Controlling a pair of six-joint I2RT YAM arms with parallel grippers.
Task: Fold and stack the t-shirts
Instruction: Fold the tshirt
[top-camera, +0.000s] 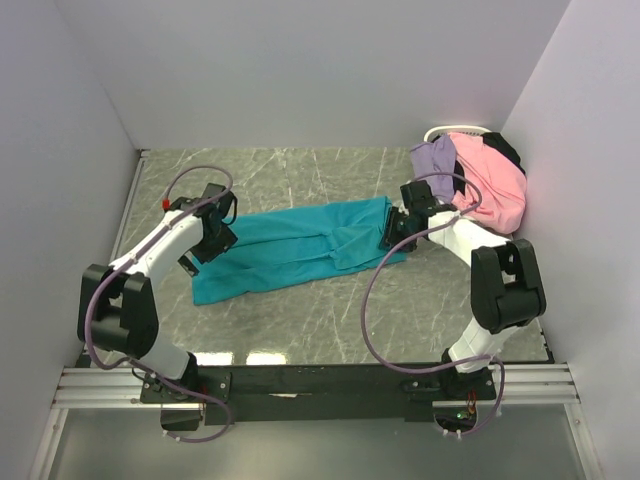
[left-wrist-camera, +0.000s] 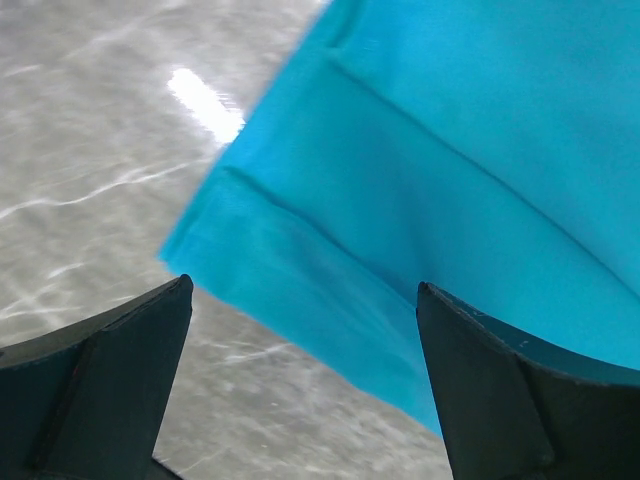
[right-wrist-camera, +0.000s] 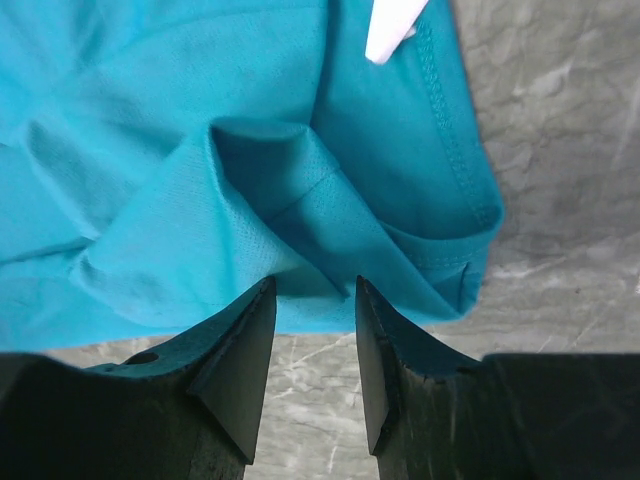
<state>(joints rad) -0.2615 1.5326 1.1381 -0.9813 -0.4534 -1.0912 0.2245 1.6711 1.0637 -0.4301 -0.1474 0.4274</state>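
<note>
Left tool (top-camera: 215, 232) is fully spread, right tool (top-camera: 395, 228) partly spread, neither pinching cloth. Between them the teal t-shirt (top-camera: 290, 248) lies on the tabletop (top-camera: 300, 170), apparently folded lengthwise only. Cross-fold, stacking, and the heaped t-shirts (top-camera: 490, 185) behind the right tool remain.

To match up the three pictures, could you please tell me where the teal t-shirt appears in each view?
Top view: the teal t-shirt lies spread out across the middle of the picture.
Left wrist: the teal t-shirt fills the upper right, with one corner pointing left.
Right wrist: the teal t-shirt fills the upper left and middle, bunched into a fold.
Shared landmark: the grey marbled tabletop shows beside the cloth in all three.
</note>
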